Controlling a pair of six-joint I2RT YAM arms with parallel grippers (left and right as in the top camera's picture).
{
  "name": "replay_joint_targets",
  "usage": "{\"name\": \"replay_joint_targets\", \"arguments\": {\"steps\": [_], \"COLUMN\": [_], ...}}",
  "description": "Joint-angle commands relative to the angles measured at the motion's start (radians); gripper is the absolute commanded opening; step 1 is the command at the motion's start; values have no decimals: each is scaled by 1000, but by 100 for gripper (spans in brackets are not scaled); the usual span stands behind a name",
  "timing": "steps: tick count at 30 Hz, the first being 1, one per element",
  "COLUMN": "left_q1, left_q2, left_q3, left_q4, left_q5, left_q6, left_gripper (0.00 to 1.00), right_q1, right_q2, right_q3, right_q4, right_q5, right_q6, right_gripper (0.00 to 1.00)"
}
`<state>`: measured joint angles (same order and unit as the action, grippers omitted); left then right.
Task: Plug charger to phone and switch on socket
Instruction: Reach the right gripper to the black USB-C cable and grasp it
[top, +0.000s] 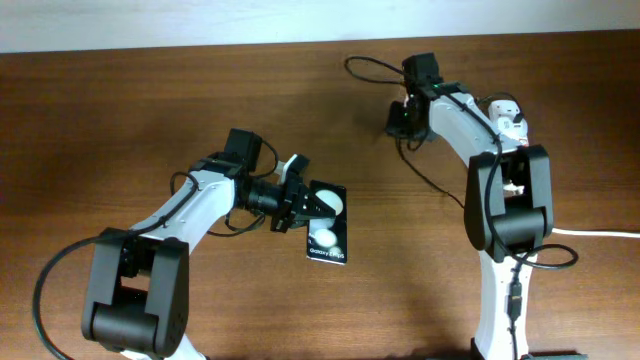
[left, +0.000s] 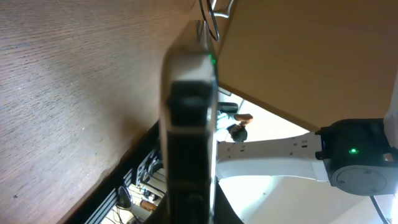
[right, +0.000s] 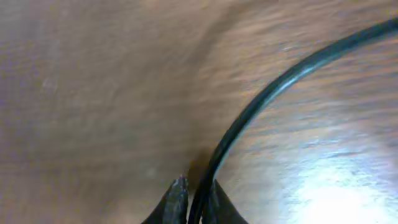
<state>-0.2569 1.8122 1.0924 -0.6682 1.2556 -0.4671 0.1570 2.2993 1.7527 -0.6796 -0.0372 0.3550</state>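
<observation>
Glossy black phone (top: 328, 227), thin black charger (right: 292, 74)

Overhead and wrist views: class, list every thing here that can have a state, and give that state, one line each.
left gripper: shut on the edge of the phone.
right gripper: closing on the cable of the charger.
phone: face up, gripped, no cable plugged in.
charger: not yet pinched, not in the phone.
socket: mostly hidden by the right arm; switch position cannot be told.
</observation>
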Motion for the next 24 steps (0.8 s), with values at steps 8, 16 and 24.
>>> {"name": "replay_joint_targets", "arguments": {"steps": [8,16,24], "left_q1": [0,0,0], "left_q2": [-2,-2,-2], "left_q3": [11,11,11], "left_q4": [1,1,1], "left_q5": [19,-7,-6], "left_q6": [16,14,8], "left_gripper": [1,4,0], "right_q1": [257,103,32], "right_q2": [15,15,69], "right_q3": [-11,72,70], "right_q4": [-372,-209,3], "right_q5": [-53,155,154], "right_q6": [-190,135,216], "right_gripper": [61,99,94]}}
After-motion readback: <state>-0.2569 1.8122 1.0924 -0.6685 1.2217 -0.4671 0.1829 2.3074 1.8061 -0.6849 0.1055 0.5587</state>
